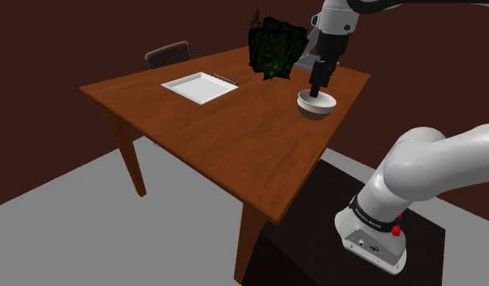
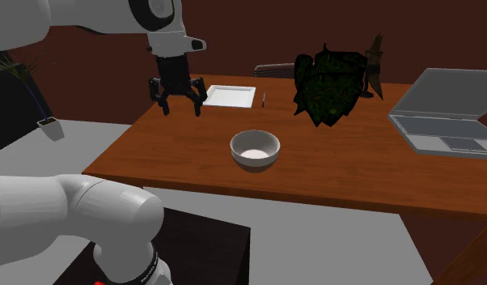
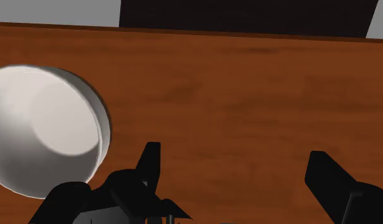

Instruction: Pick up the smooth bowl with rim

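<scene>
Hovering above a brown wooden table (image 1: 235, 138), the black two-finger gripper (image 1: 318, 88) hangs from the white arm with its fingers spread apart and nothing between them. In the second exterior view the gripper (image 2: 181, 107) is raised off the table (image 2: 355, 170), to the left of and farther back than the smooth white bowl with rim (image 2: 255, 149), which stands upright and empty near the near edge of the table. In the shoulder view the bowl (image 1: 317, 104) sits toward the table's right side, close to the edge that faces the dark stand (image 1: 316, 236), and the gripper appears directly over it. The wrist view settles the relation: the bowl (image 3: 47, 127) lies outside the gap, beside one finger (image 3: 151, 162), and the open gripper (image 3: 238, 167) frames bare wood (image 3: 247, 83) only. A shallow white tray (image 1: 200, 87) lies flat toward the far left of the table in the shoulder view, well apart from the bowl; in the second exterior view the tray (image 2: 230, 95) lies just behind the gripper. A dark green leafy object (image 2: 329, 85) stands at the far side, an open grey laptop (image 2: 452, 117) rests to its right, and a chair back (image 1: 168, 54) rises beyond the far edge.
</scene>
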{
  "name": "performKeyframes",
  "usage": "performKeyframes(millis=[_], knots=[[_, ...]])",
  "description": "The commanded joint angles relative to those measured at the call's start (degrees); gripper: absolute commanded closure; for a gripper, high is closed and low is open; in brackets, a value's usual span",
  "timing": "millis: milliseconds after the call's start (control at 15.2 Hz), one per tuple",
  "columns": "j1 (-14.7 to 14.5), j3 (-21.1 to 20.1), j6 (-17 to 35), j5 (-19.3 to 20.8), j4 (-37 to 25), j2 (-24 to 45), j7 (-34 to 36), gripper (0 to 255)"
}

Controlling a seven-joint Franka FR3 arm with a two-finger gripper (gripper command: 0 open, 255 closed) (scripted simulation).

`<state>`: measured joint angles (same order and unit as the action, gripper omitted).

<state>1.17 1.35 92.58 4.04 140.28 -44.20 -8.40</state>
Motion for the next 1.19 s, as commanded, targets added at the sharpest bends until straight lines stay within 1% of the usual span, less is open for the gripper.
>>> performKeyframes(millis=[0, 462, 858, 924, 1122], knots=[[0.0, 0.0, 0.0, 0.0, 0.0, 0.0, 0.0, 0], [2.9, 5.1, 11.7, 7.6, 4.8, 5.4, -6.3, 0], [5.6, 9.6, 22.6, 13.8, 5.8, 13.3, -10.8, 0], [5.7, 9.7, 22.7, 13.8, 5.8, 13.4, -10.9, 0], [5.8, 10.0, 25.2, 14.2, 7.5, 14.3, -10.4, 0]])
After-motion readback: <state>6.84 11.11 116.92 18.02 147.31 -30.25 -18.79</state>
